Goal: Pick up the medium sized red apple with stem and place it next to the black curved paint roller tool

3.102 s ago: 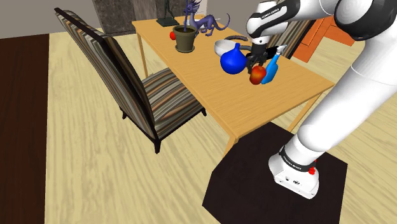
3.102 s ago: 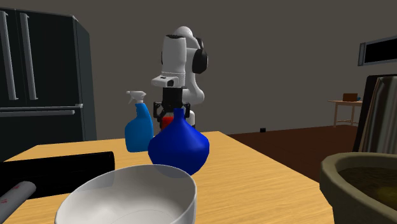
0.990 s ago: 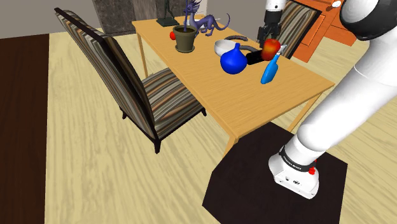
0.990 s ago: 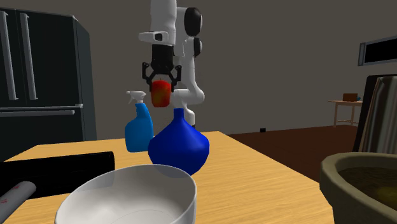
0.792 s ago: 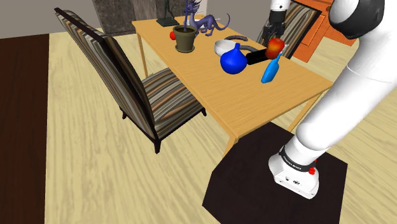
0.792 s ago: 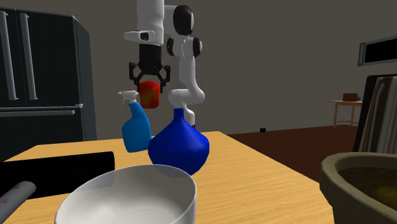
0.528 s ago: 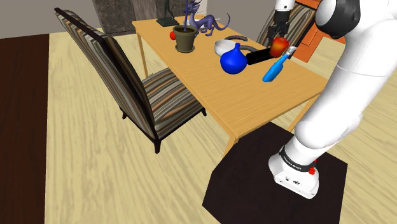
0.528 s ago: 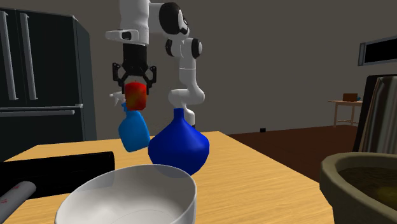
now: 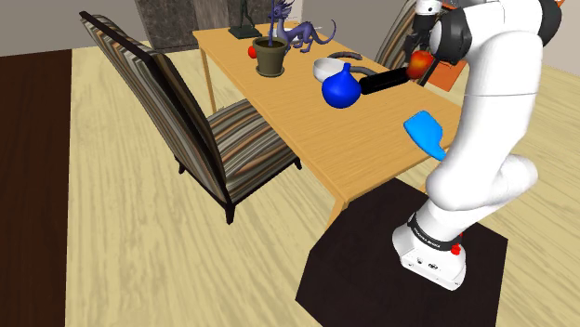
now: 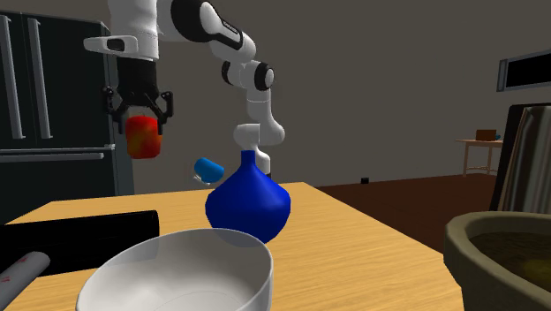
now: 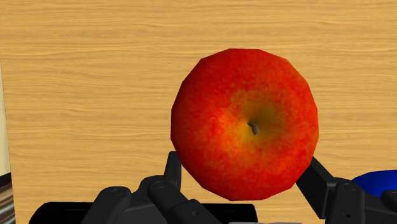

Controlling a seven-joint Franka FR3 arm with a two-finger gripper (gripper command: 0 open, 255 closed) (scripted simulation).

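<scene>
A red apple (image 9: pixel 420 62) with a yellowish patch and a short stem hangs in the air, and my gripper (image 9: pixel 419 58) is shut on it. In the second exterior view the apple (image 10: pixel 143 138) is high above the table, under the gripper (image 10: pixel 142 124). The wrist view looks at the apple (image 11: pixel 247 124) stem-on, clasped between the fingers (image 11: pixel 173 169). The black paint roller (image 9: pixel 383 82) lies on the wooden table (image 9: pixel 316 130) just below and to the shoulder view's left of the apple. Its black cylinder (image 10: pixel 79 231) lies at the second exterior view's left.
A blue vase (image 9: pixel 340 89), a white bowl (image 9: pixel 327 67), a potted plant (image 9: pixel 270 58) and a purple dragon figure (image 9: pixel 297 35) stand on the table. A blue spray bottle (image 9: pixel 426 133) is tumbling in the air at the table's edge beside my arm. A striped chair (image 9: pixel 186 121) stands alongside.
My arm has swung the apple toward the shoulder view's right, over the roller's end. The blue spray bottle was knocked over and has moved toward the table's edge.
</scene>
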